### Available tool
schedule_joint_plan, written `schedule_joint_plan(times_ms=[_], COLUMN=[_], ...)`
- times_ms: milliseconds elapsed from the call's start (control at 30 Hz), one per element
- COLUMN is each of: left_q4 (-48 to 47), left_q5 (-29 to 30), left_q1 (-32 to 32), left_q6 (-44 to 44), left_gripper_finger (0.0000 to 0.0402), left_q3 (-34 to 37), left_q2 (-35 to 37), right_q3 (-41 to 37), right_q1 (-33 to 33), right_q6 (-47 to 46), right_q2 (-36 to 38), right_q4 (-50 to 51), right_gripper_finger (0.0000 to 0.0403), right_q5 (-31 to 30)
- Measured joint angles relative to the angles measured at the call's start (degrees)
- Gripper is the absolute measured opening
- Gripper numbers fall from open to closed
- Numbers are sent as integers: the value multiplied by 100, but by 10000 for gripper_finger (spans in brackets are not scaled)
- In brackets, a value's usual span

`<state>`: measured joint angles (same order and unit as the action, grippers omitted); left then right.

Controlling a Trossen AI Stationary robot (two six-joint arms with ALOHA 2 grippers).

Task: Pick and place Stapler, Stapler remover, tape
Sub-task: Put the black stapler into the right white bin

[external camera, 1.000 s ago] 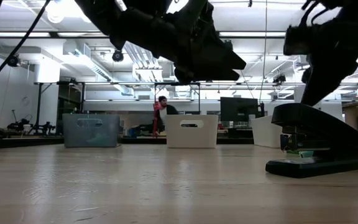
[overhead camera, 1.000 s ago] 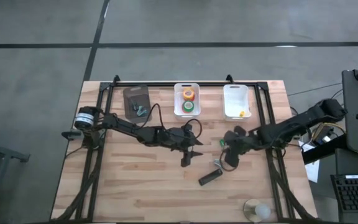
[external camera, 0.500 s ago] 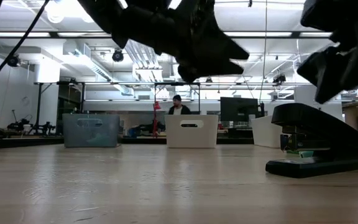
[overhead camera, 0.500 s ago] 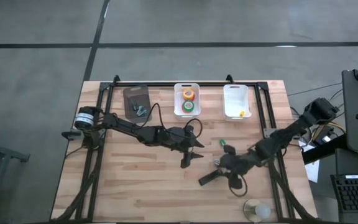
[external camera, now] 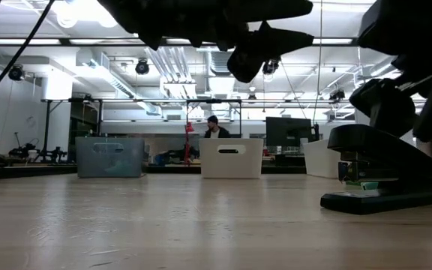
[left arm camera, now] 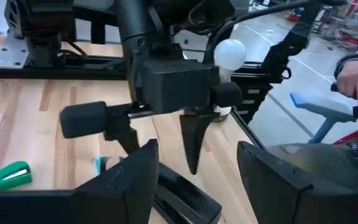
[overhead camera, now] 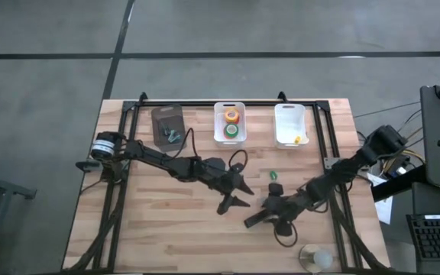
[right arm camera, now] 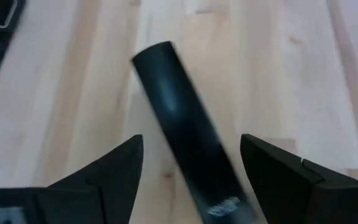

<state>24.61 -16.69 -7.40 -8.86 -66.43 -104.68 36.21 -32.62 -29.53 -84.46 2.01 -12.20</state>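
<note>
Reaching low over the stapler [overhead camera: 257, 218], the right gripper [overhead camera: 275, 213] has its two fingers [right arm camera: 104, 177] spread apart, one on each side of the black bar. The fingers do not squeeze it. The stapler lies flat on the wooden counter [overhead camera: 159, 229], near the middle and closer to the front edge than the back edge. In the low view the stapler [external camera: 385, 178] sits on the counter at the right.

The left gripper [overhead camera: 235, 192] hangs above the middle of the counter, just beside the stapler, with its fingers [left arm camera: 132, 171] open and holding nothing.

By the back edge stand three bins. The middle white bin [overhead camera: 230, 137] holds an orange roll of tape [overhead camera: 231, 116] and a green roll of tape [overhead camera: 231, 131]. A small green stapler [overhead camera: 273, 175] lies on the counter between the bins and the black stapler.
</note>
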Motion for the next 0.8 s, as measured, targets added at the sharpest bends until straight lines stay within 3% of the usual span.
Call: schedule_joint_plan(times_ms=[233,800], left_q4=[34,37], left_q5=[-22,-20], left_q1=[0,0], left_q6=[0,0], left_gripper_finger=[218,218], left_q3=[0,0], left_q2=[0,2], right_q3=[0,0], right_q1=[0,2], right_q6=[21,14], right_q2=[-278,-262], right_q4=[-99,-207], right_gripper_finger=[243,115], right_q5=[15,-10])
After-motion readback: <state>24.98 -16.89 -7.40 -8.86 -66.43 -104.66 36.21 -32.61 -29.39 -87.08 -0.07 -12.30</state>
